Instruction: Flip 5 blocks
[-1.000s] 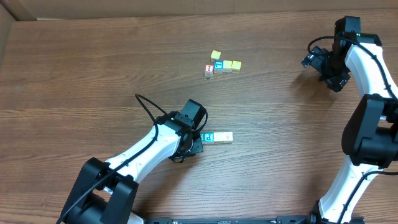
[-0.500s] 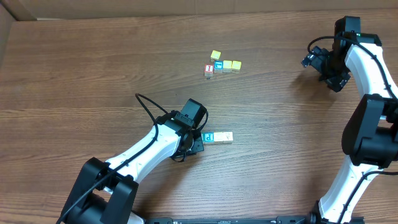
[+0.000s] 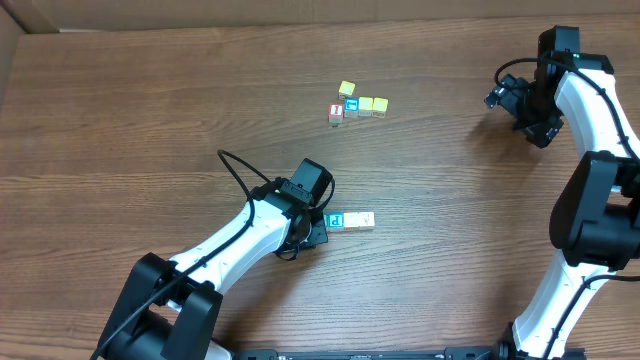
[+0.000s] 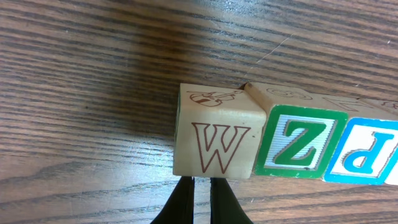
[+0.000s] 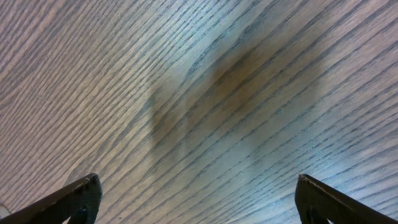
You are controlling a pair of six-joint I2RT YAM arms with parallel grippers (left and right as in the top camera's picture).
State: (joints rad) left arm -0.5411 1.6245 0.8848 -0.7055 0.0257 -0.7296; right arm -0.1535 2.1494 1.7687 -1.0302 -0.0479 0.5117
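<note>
A row of letter blocks lies on the wooden table. In the left wrist view it starts with a whitish W block (image 4: 217,140), then a green-faced Z block (image 4: 305,144) and a blue-faced P block (image 4: 367,155). My left gripper (image 4: 202,200) is shut and empty, its tips at the W block's near lower edge. From overhead, the left gripper (image 3: 318,228) covers the row's left end; the blue P block (image 3: 337,220) and pale cream blocks (image 3: 362,220) show beside it. My right gripper (image 3: 515,100) hangs open over bare wood (image 5: 199,199) at the far right.
A separate cluster sits farther back: a yellow cube (image 3: 346,89), a blue-faced cube (image 3: 351,103), a red-faced cube (image 3: 336,113) and two more yellow cubes (image 3: 373,105). A cardboard wall (image 3: 20,20) borders the table's far left edge.
</note>
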